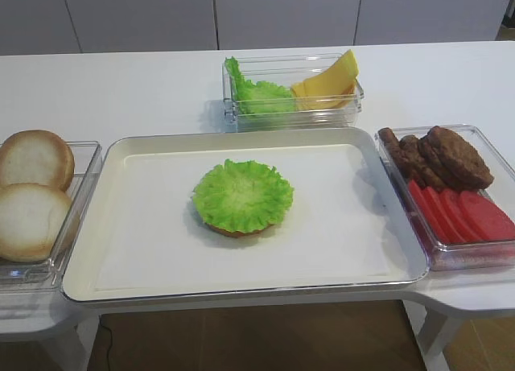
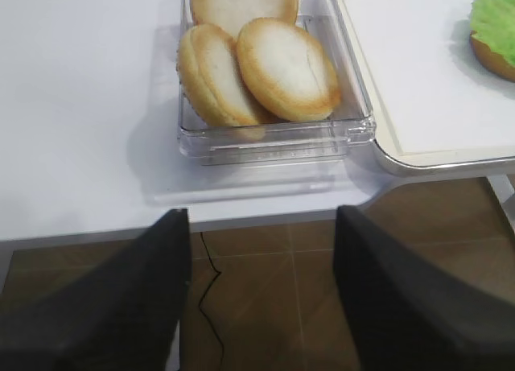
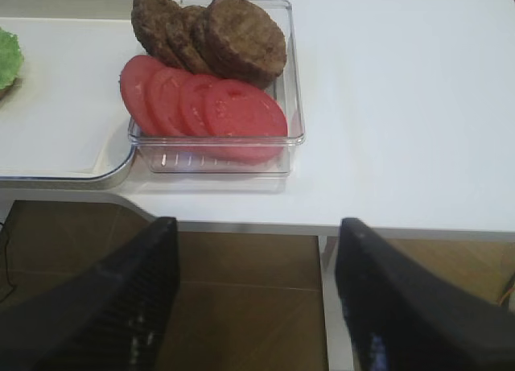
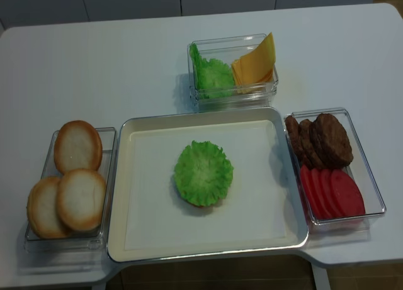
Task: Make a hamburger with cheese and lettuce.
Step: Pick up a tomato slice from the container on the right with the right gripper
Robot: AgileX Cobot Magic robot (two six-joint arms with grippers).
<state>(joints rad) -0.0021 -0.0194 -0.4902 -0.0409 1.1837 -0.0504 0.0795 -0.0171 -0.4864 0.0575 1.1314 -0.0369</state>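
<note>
Clear bin (image 4: 271,89) holds lettuce (image 4: 211,75) and cheese (image 4: 256,65); hamburger (image 4: 203,173) on tray (image 4: 271,239); both grippers (image 3: 257,294) (image 2: 261,290) open, empty

Two high cameras looked down over the whole tabletop (image 1: 145,81), one steeper, while each wrist camera hung low off its front edge, both glimpsing the tray (image 4: 119,195).

A food-prep test bench: white table (image 4: 94,57); metal tray (image 4: 119,177); clear tubs of toy burger ingredients.
</note>
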